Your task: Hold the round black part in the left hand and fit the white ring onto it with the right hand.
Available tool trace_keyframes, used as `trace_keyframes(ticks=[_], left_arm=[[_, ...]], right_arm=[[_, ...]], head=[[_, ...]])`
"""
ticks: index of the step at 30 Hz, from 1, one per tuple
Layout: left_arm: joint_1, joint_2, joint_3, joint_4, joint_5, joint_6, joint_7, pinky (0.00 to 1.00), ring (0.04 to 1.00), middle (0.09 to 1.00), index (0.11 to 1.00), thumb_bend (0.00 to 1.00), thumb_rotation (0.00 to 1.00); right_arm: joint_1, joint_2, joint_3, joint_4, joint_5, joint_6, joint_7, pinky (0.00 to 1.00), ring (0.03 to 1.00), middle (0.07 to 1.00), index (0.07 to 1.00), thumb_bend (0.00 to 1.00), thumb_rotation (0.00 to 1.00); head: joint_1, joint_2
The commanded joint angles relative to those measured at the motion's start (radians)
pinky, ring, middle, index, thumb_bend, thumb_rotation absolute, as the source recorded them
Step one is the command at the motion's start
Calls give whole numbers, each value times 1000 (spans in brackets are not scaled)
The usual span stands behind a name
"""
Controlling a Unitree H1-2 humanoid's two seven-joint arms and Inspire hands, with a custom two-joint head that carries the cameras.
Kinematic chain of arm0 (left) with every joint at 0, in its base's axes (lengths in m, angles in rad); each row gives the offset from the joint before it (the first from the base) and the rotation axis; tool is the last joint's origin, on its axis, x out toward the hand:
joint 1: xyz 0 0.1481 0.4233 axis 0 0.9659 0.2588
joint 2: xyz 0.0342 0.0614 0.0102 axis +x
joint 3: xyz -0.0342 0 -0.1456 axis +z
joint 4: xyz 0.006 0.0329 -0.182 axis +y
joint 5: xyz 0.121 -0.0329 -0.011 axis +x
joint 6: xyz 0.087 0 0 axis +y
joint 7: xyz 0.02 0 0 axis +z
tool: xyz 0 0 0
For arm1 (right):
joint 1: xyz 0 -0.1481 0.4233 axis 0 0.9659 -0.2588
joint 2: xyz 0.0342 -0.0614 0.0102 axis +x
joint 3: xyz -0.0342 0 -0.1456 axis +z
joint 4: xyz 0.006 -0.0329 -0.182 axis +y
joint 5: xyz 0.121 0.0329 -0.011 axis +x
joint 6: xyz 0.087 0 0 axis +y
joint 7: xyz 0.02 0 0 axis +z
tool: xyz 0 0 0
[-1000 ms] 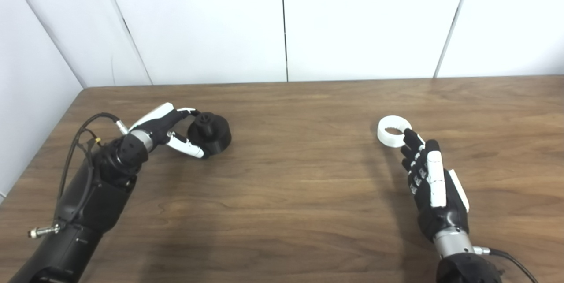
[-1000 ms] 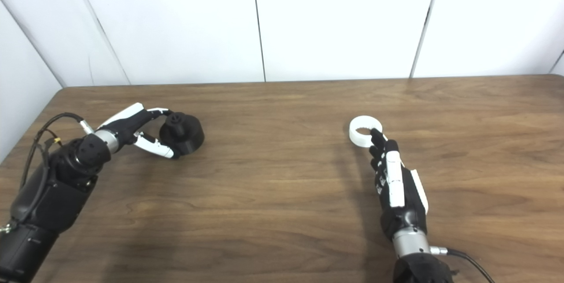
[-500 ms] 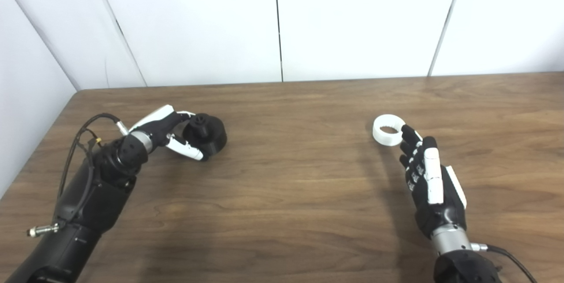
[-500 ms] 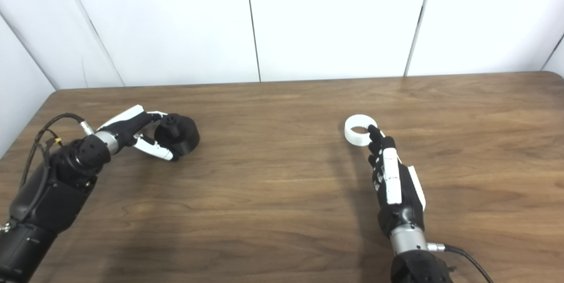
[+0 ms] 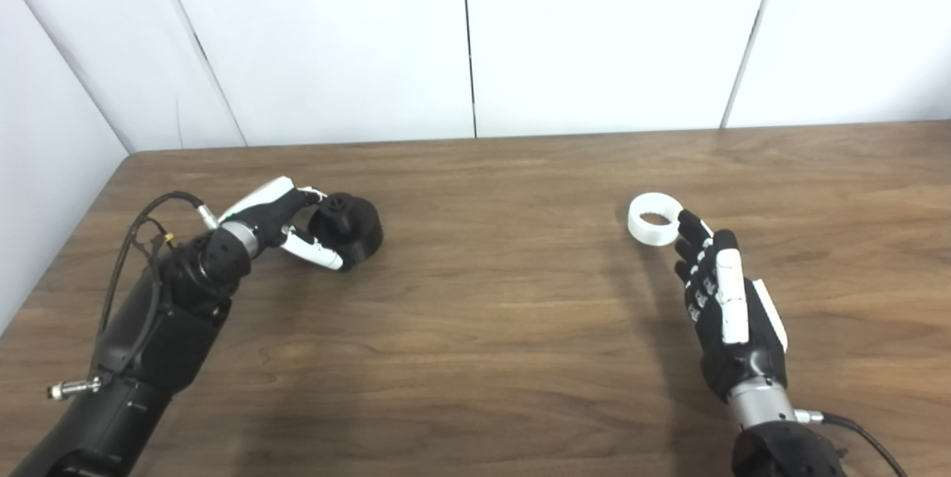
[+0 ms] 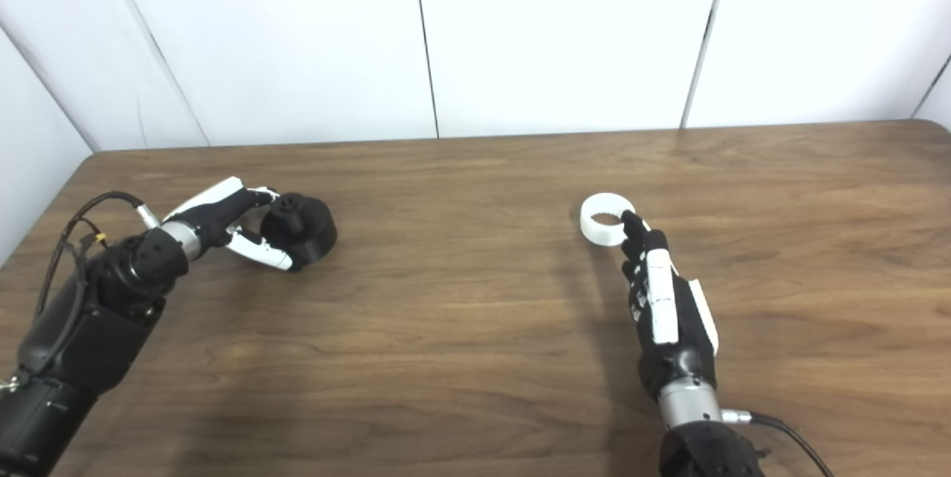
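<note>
Black fingers of our right hand [image 5: 724,313] lie stretched and flat, tips well above the table and clear of the white ring [image 5: 653,209], holding nothing; they do not touch it. Compared with a second ago the whole picture has slid a little, so our head moved, and against the table neither hand has shifted: the ring is not yet grasped. Our left hand [image 5: 286,221] is curled around the round black part [image 5: 348,223], fingers over the top and thumb at the near side, though the part rests on the wooden table [image 5: 490,291] and we judge the grip loose. The ring lies flat, bore pointing up. The black part stands with its hub upward, axis vertical, well apart from the ring.
</note>
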Motion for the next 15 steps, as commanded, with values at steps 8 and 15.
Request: trace_keyframes(ticks=[8,15], left_arm=[[-49,7,12,5,14,-30,56,1000,1000,1000,766,883,226],[-43,8,5,-2,20,-33,63,994,1000,1000,768,880,232]], right_arm=[[12,4,0,-28,0,-38,5,1000,974,962,907,566,1000],[11,5,0,-30,-5,-34,2,1000,973,958,903,558,1000]], head=[[0,2],[1,0]])
